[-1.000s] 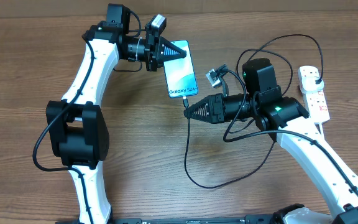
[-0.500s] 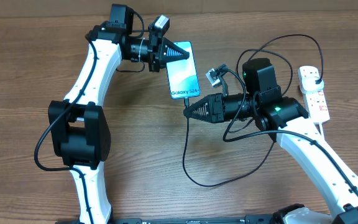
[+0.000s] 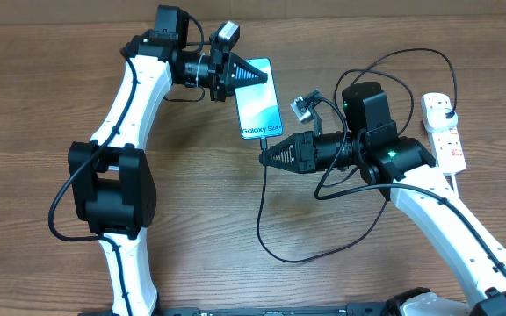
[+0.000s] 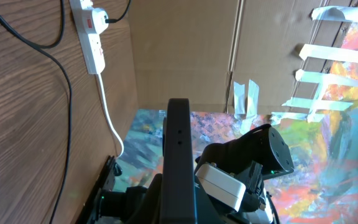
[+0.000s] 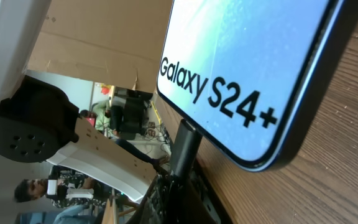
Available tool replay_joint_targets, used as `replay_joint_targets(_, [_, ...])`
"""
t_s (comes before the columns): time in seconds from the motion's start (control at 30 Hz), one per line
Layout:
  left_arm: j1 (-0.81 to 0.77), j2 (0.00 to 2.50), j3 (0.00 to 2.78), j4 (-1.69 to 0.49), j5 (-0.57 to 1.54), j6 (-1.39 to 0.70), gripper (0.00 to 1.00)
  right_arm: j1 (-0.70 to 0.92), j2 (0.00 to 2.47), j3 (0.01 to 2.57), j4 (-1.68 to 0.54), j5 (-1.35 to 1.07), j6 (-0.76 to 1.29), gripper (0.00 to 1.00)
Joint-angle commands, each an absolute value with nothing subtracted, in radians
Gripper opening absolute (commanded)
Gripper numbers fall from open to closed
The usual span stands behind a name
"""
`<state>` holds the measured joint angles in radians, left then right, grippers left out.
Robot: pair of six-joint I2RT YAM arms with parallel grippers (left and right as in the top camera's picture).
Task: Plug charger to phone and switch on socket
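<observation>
The phone point(image 3: 259, 101) shows a light-blue "Galaxy S24+" screen and is held in the air above the table. My left gripper point(image 3: 242, 75) is shut on its far end; in the left wrist view the phone point(image 4: 178, 149) is a dark bar between the jaws. My right gripper point(image 3: 264, 157) is shut on the connector of the charger point(image 3: 265, 146). In the right wrist view the connector point(image 5: 186, 144) rises from my right gripper point(image 5: 178, 186) and its tip meets the bottom edge of the phone point(image 5: 260, 56). I cannot tell how deep it sits. The socket point(image 3: 444, 132) lies at the far right.
The black charger cable point(image 3: 275, 250) loops across the table below the right arm and arcs back to a black plug point(image 3: 447, 108) seated in the socket. A thick white cord point(image 4: 109, 121) runs from the socket point(image 4: 92, 36) off the table edge.
My left gripper has shifted the phone slightly right, toward the connector; the cable loop has shifted a little. Nothing has moved in the last half second.
</observation>
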<state>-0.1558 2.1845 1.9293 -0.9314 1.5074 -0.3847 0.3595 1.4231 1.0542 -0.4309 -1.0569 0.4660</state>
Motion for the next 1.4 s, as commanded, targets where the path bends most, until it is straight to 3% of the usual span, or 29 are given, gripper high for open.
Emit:
replay_joint_targets(0.0, [-0.173,2.178,1.948,-0.939,1.566,-0.358,0.04,0.329,1.413,1.053,-0.413,-1.011,0.465,0.04])
replay_joint_targets(1.37, [-0.219,2.178,1.948,-0.968,1.568,-0.336,0.04,0.294,1.417,1.053,-0.307,-0.954,0.551,0.04])
